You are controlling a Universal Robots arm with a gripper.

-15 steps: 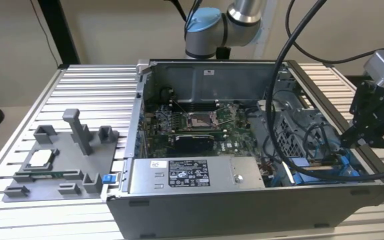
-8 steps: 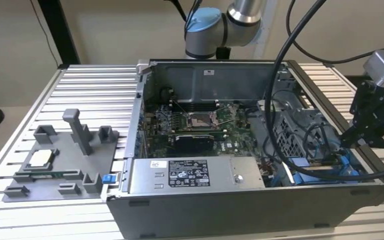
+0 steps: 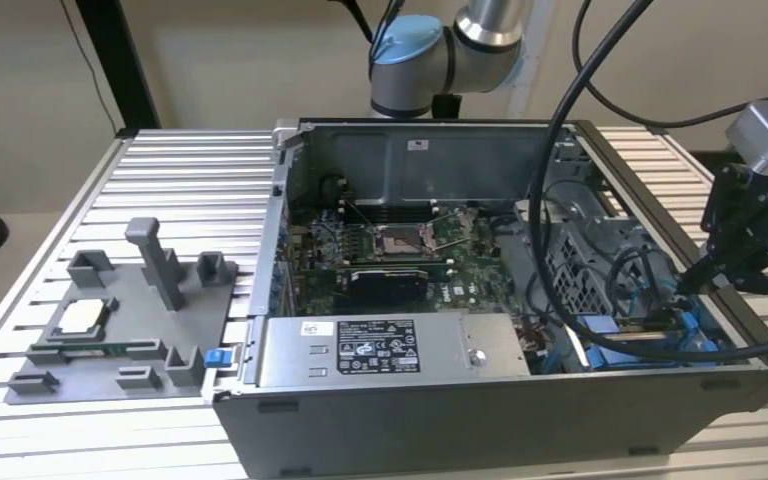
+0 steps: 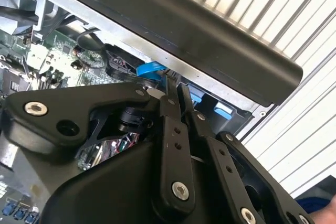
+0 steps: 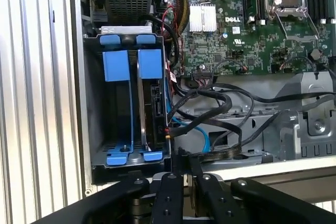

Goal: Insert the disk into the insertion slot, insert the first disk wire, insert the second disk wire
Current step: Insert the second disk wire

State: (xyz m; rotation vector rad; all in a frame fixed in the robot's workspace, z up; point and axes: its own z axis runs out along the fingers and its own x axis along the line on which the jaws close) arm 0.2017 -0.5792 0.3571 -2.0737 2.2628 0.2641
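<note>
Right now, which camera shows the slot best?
The first wrist view. It looks straight into the slot, so its grey walls and blue rails show. The exterior view shows it far off, in the case's corner. The second wrist view catches a few blue bits past the gripper.

The computer case (image 3: 491,420) stands open on the table (image 3: 184,160). Inside the case, the motherboard (image 3: 398,250) lies at the middle. The power-supply box (image 3: 384,350) sits against the wall at the exterior view's front. The insertion slot (image 5: 90,108) fills one corner (the disk (image 5: 156,108) sits within it, cables (image 5: 210,103) just beside). A fixture tray (image 3: 91,340) lies to the exterior view's left of the case. The end effector (image 5: 184,160) hangs at the case's wall by that corner.
</note>
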